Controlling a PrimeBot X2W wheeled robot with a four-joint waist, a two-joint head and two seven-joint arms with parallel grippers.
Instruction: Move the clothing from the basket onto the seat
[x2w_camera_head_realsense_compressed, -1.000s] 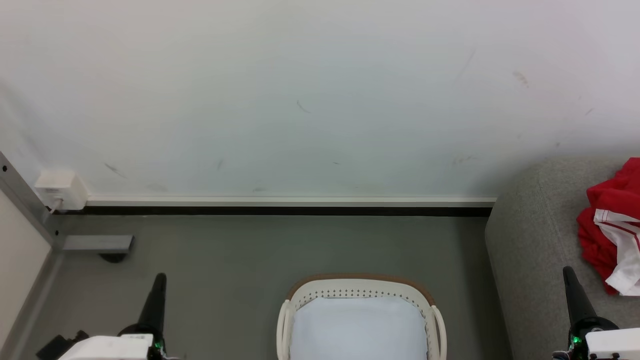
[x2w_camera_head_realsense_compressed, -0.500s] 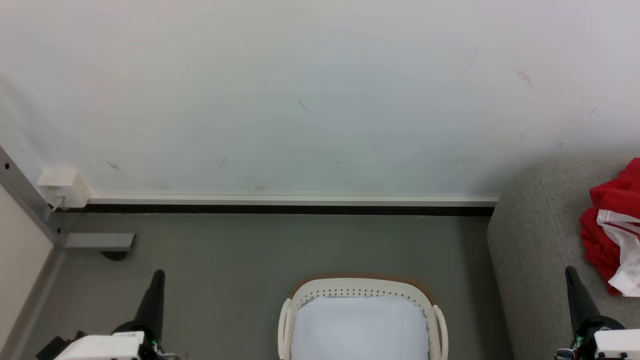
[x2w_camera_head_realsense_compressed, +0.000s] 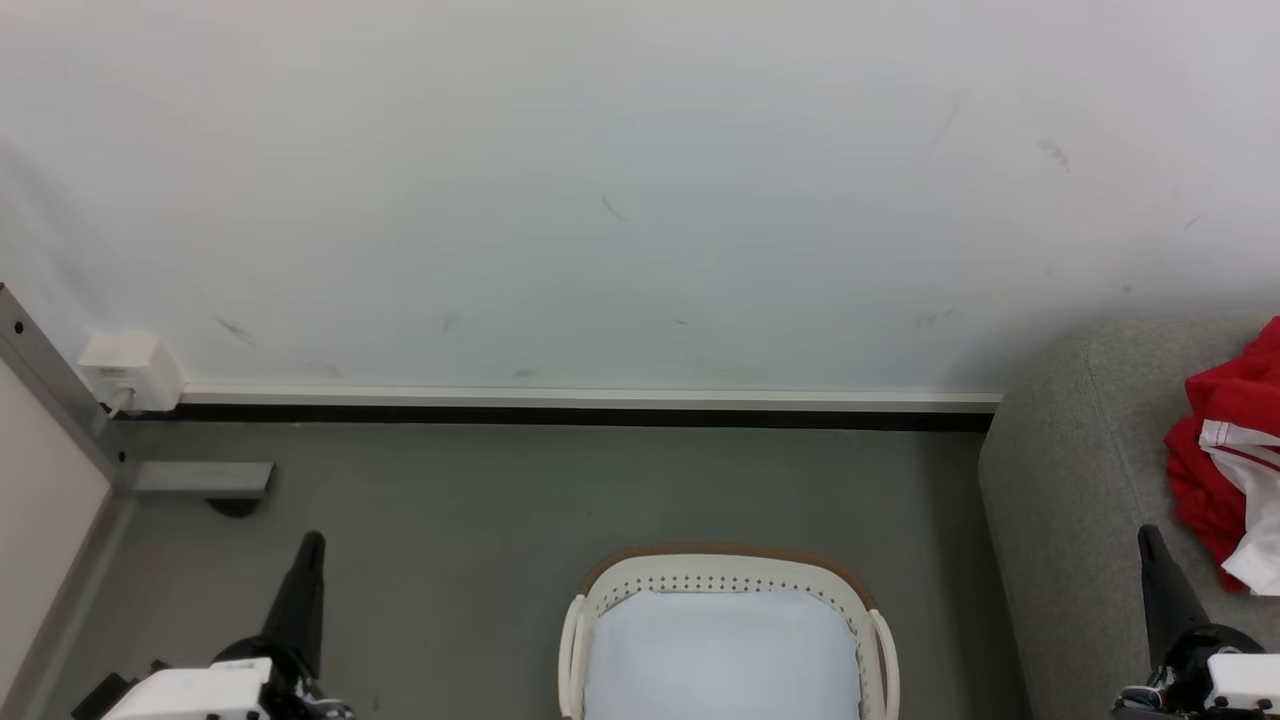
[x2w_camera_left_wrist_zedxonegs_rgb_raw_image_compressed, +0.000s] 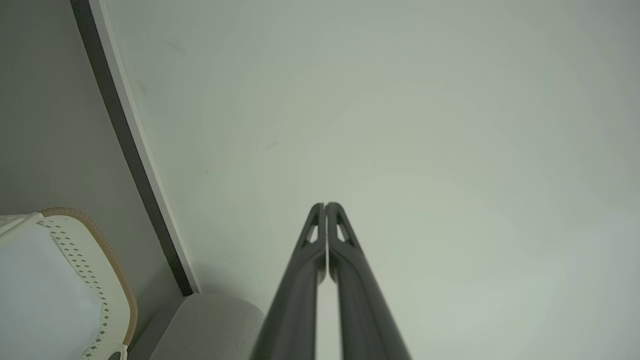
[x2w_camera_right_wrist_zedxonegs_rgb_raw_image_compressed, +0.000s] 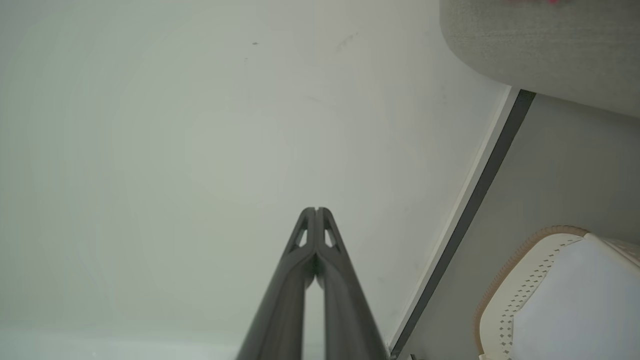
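Grey seat (x2w_camera_head_realsense_compressed: 1060, 500), red clothing (x2w_camera_head_realsense_compressed: 1200, 490) atop (basket (x2w_camera_head_realsense_compressed: 720, 575) apart)

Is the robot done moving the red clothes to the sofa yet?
Looks nearly finished. Done: the clothing lies on the sofa, and the part of the basket in view holds just its pale lining. In hand: nothing; the left gripper and right gripper have shut jaws with nothing in them. Left: probably nothing, though the basket's near end is out of view.
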